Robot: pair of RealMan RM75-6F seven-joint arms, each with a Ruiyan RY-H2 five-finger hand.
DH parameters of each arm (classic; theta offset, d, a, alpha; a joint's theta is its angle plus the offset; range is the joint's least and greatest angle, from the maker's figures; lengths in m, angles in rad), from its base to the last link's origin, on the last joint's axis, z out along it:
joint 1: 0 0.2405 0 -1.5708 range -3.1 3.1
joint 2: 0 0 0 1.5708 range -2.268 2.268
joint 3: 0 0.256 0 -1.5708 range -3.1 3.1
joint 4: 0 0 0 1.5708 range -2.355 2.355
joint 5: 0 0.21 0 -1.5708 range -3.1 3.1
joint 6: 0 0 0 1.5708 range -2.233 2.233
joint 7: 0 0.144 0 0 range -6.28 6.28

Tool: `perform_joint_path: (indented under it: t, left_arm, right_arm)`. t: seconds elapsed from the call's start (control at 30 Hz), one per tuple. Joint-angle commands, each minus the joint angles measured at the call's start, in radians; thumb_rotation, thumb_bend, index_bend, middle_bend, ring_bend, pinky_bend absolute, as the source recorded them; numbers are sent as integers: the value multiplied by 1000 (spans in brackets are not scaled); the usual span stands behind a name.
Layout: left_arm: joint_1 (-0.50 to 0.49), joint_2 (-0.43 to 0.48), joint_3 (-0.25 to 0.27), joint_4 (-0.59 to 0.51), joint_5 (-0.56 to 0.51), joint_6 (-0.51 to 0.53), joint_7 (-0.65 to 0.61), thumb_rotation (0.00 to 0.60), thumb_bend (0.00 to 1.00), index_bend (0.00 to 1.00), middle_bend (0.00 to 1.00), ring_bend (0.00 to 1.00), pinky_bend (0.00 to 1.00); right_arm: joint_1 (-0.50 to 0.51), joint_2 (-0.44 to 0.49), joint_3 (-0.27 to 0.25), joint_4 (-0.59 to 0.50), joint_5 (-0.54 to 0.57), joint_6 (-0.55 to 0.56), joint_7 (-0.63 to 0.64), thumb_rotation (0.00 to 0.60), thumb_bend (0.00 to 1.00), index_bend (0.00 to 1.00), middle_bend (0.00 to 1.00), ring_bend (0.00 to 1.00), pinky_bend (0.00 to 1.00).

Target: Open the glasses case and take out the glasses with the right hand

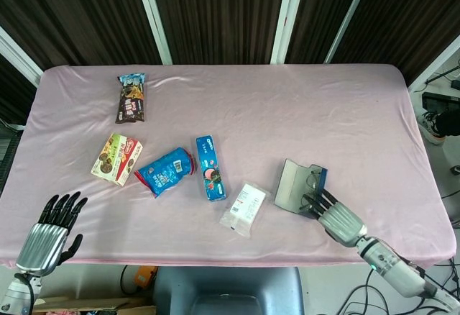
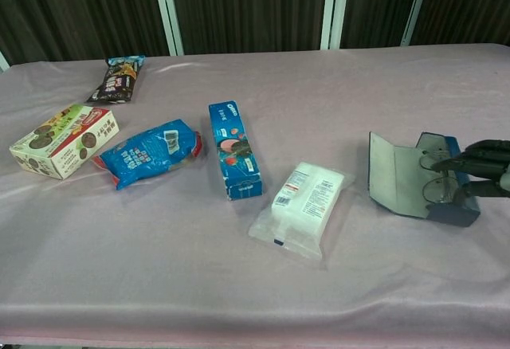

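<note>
The glasses case (image 1: 295, 185) (image 2: 402, 178) lies open at the table's right front. Its grey lid is folded out flat to the left of the blue tray (image 2: 450, 209). Thin-framed glasses (image 1: 315, 180) (image 2: 437, 186) lie in the tray. My right hand (image 1: 336, 216) (image 2: 482, 167) reaches in from the near right, its fingers (image 1: 316, 201) stretched over the tray's near end and touching the glasses. Whether it pinches them is unclear. My left hand (image 1: 49, 231) hangs at the front left edge, fingers spread, holding nothing.
A white wipes packet (image 1: 243, 208) (image 2: 301, 208) lies tilted just left of the case. Further left are a blue biscuit box (image 1: 210, 167), a blue bag (image 1: 166, 170), a cookie box (image 1: 116, 158) and a dark snack bag (image 1: 131, 98). The table's front edge is close to the right hand.
</note>
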Motion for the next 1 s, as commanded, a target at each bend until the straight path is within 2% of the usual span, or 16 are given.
perform_joint_path:
  t: [0.03,0.37,0.8,1.0]
  left_arm:
    - [-1,-1,0,-1,-1,-3,5,600,390,0,0,0,0]
    - [1,-6,-9,-4,-17,-4,16,600,390,0,0,0,0]
    - [-4,-14,-19,-5,-41,-21,34,600,391,0,0,0,0]
    - [-9,-18,-21,-6,-50,-33,43,600,391,0,0,0,0]
  right_arm:
    - [-31,17,-21,42,-16,28,27,600,527,399,0,0,0]
    - [-48,4,5,170,19,12,147,600,527,405,0,0,0]
    - [42,-79,132,323,166,-172,230,600,527,407,0,0,0]
    - [85,-113,178,361,187,-198,239,600,527,409,0,0,0]
